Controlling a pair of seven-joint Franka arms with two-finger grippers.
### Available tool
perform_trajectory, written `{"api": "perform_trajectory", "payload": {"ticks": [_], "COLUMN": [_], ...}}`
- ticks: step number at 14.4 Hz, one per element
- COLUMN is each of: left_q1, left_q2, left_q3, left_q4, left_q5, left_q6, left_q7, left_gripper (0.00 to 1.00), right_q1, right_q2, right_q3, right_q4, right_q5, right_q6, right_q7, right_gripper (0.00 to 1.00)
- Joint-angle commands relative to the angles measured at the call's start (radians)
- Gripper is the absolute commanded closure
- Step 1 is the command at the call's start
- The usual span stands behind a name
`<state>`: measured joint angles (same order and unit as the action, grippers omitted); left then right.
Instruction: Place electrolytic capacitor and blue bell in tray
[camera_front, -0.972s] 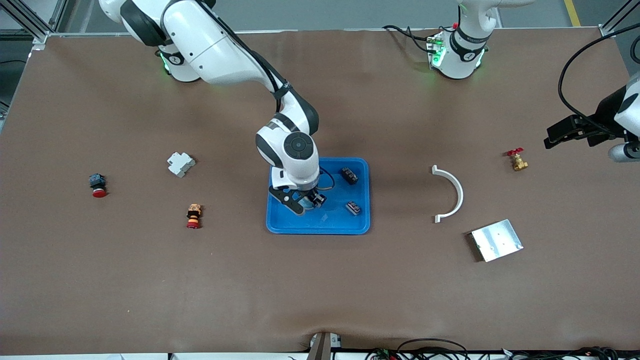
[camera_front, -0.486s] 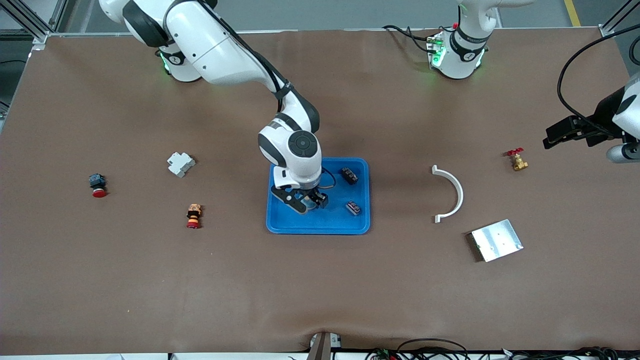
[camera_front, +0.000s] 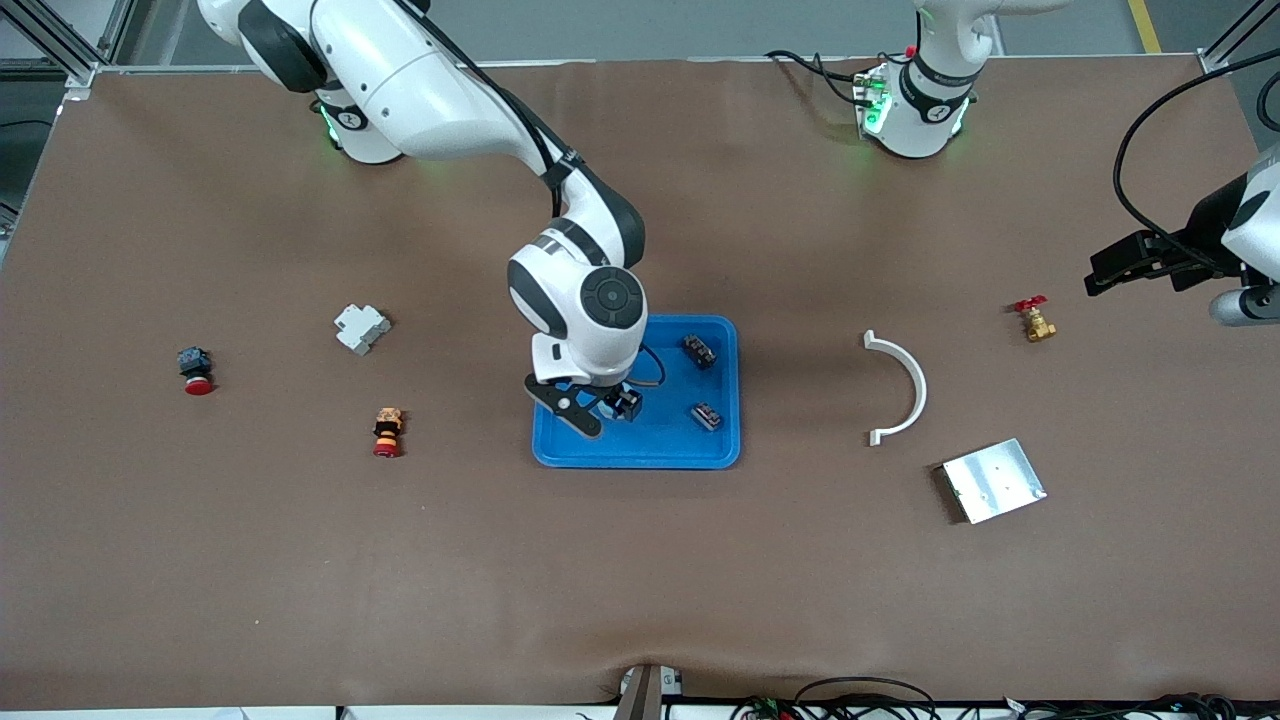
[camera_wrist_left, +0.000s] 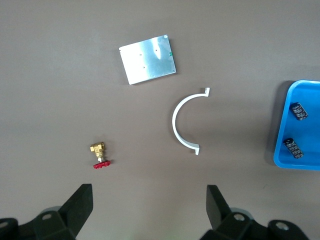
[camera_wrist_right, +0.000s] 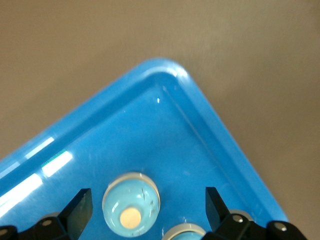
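Observation:
The bright-blue tray (camera_front: 720, 455) lies mid-table. Two dark electrolytic capacitors (camera_front: 698, 350) (camera_front: 707, 415) rest in it toward the left arm's end, also seen as capacitors (camera_wrist_left: 299, 110) (camera_wrist_left: 293, 148) in the left wrist view. My right gripper (camera_front: 598, 408) hangs open over the tray's other end. Below it the light-blue bell (camera_wrist_right: 131, 204) sits on the tray floor (camera_wrist_right: 150, 135) between the spread fingers of the right gripper (camera_wrist_right: 147, 206), touching neither. A second similar dome (camera_wrist_right: 185, 233) peeks in beside it. My left gripper (camera_front: 1105, 275) (camera_wrist_left: 149, 205) waits open over the table's left-arm end.
A white curved bracket (camera_front: 900, 385), a silver plate (camera_front: 993, 480) and a brass valve (camera_front: 1035, 322) lie toward the left arm's end. Toward the right arm's end sit a grey-white block (camera_front: 361, 328) and two red push buttons (camera_front: 197, 370) (camera_front: 386, 432).
My right gripper has opened, let go of the bell in the tray and lifted a little. The left arm has barely moved.

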<state>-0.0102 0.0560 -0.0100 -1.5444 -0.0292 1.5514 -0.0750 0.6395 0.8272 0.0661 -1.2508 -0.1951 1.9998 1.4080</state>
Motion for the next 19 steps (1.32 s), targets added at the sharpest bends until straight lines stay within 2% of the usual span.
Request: {"api": "perform_trajectory", "payload": {"ticks": [1, 9, 15, 19], "left_q1": [-0.002, -0.001, 0.003, 0.004], "left_q2": [0.002, 0.002, 0.004, 0.005], "left_q3": [0.002, 0.004, 0.004, 0.004], "left_q4": [0.012, 0.010, 0.012, 0.010], "left_q5": [0.021, 0.021, 0.021, 0.021], "left_q6": [-0.016, -0.016, -0.022, -0.022], "left_q7": [0.009, 0.009, 0.009, 0.007], "left_gripper": [0.00, 0.00, 0.00, 0.00], "right_q1": [-0.041, -0.176, -0.308, -0.400], "right_q2": [-0.032, -0.180, -0.253, -0.296], "right_q3": [0.011, 0.007, 0.001, 0.000], "right_q4": [0.007, -0.004, -0.007, -0.036], "right_q5": [0.022, 0.046, 0.045, 0.046], "right_q6": [-0.041, -0.165, -0.317, -0.329], "right_q7": [-0.078, -0.398, -0.731, -0.957], "right_gripper": [0.00, 0.00, 0.00, 0.00]}}
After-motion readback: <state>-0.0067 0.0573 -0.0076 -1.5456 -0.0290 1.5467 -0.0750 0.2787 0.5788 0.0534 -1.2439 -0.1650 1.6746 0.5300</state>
